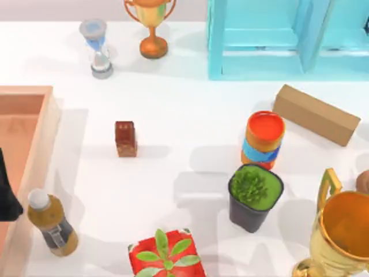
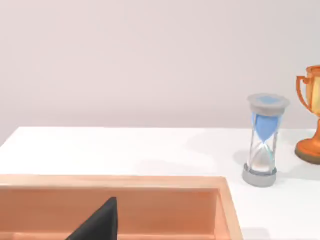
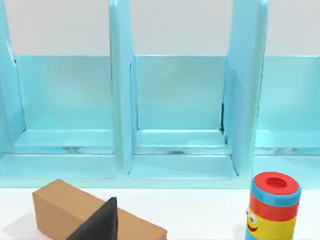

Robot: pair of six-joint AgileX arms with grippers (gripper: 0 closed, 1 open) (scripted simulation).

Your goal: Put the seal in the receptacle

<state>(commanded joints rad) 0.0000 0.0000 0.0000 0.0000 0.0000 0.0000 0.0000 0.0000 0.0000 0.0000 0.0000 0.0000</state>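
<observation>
Left gripper over the receptacle (finger state untellable), seal upright on table

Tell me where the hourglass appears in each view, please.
Top view: hourglass near the table's far edge, left of the gold trophy.
Left wrist view: hourglass beyond the tray corner, with the gold trophy beside it.
Right wrist view: faces the turquoise cabinet instead.
Shared landmark: the gold trophy.

the seal is standing upright on the white table, well right of the receptacle lying at the left edge.
</observation>
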